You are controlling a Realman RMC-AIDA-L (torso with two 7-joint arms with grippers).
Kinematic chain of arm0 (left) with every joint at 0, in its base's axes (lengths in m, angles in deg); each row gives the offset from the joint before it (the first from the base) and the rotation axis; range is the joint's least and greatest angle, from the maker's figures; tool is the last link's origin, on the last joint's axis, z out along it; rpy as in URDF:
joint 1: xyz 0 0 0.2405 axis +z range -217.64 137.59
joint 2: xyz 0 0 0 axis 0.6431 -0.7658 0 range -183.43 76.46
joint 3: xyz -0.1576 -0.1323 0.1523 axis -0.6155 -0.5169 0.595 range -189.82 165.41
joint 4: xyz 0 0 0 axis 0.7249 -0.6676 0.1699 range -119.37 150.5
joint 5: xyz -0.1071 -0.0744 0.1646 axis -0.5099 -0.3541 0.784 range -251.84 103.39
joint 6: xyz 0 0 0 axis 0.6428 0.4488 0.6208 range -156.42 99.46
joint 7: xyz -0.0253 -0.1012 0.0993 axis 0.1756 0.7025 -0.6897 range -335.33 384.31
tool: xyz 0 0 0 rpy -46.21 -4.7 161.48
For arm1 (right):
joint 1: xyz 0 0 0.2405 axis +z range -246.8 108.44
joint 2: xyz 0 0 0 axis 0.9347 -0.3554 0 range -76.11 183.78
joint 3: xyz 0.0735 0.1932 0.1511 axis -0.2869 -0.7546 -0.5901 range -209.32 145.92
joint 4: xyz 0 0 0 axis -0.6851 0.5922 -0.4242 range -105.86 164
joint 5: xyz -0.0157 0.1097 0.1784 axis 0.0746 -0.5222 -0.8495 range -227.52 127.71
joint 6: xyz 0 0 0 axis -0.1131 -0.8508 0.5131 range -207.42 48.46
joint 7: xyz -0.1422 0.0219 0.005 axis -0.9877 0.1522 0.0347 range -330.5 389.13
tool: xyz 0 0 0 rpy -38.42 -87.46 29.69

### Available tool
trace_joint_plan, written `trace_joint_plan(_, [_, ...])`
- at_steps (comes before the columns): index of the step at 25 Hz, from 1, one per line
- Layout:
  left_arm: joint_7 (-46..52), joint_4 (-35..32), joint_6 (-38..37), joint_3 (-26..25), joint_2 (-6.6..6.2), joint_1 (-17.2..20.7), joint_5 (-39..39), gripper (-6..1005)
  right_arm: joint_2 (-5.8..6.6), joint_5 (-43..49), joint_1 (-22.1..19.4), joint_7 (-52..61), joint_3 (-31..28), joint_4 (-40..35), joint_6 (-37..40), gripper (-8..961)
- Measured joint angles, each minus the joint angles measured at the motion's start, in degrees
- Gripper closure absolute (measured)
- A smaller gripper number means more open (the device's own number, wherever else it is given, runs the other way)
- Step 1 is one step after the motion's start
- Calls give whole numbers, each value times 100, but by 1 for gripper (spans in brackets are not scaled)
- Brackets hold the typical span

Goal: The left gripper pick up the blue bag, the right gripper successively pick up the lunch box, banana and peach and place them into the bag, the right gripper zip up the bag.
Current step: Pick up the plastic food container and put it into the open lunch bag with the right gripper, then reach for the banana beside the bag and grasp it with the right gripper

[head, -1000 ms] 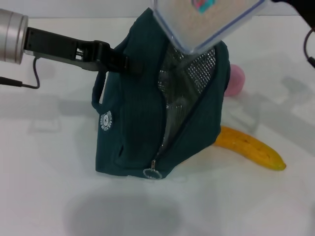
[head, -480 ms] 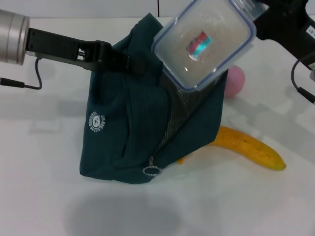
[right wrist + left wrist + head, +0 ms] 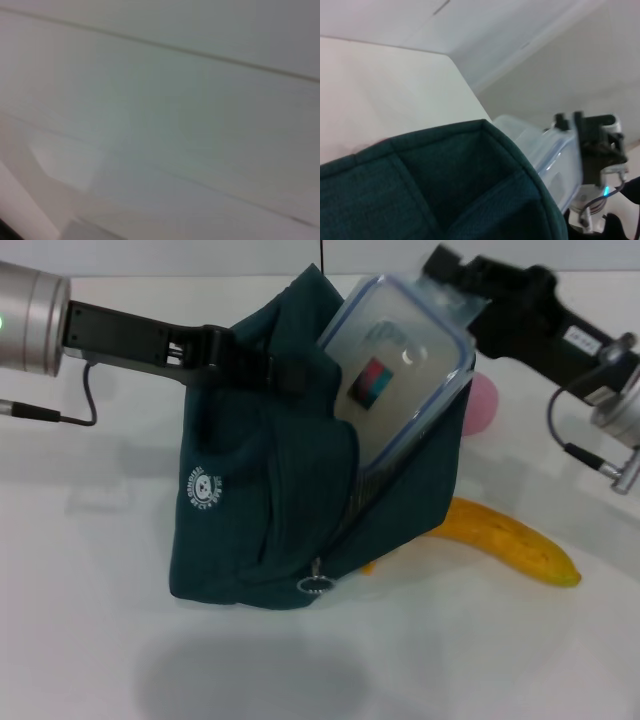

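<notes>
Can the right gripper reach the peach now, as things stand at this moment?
Probably not yet. The right gripper is shut on the lunch box, only partly inside the blue bag. The peach lies uncovered behind the bag, so the way looks free afterwards.

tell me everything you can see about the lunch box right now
The lunch box is a clear rectangular plastic container with rounded corners, a blue-rimmed lid and a small red-and-teal sticker. It is tilted, its lower end already inside the open blue bag, its upper end held by the right pincer.
</notes>
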Motion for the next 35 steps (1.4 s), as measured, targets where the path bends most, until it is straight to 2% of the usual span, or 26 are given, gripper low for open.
trace_joint_plan(11, [-36,124,8,-6,-18,-50,-54,959,1,-25,98,-27,874,-579,-1292,870])
trace_joint_plan(15, [-37,124,9,-6,-30,-22,-57,959,1,-24,62,-260,1000,-742,-1331,870])
trace_joint_plan(23, [-36,121,9,-15,-45,20,-57,959,9,-306,-147,-509,918,-746,-1018,762])
trace_joint_plan(26, [-36,90,8,-71,-52,55,-57,959,36,-313,-270,-586,727,-675,-742,648])
trace_joint_plan(29, [-36,85,15,-120,-80,83,-57,959,95,-280,-508,-960,365,-627,-261,534])
trace_joint_plan(31, [-36,84,37,-186,-98,96,-49,959,184,-254,-644,-1401,188,-626,46,440])
trace_joint_plan(35, [-36,82,121,-231,-119,149,-27,959,592,-108,-766,-2455,33,-685,666,263])
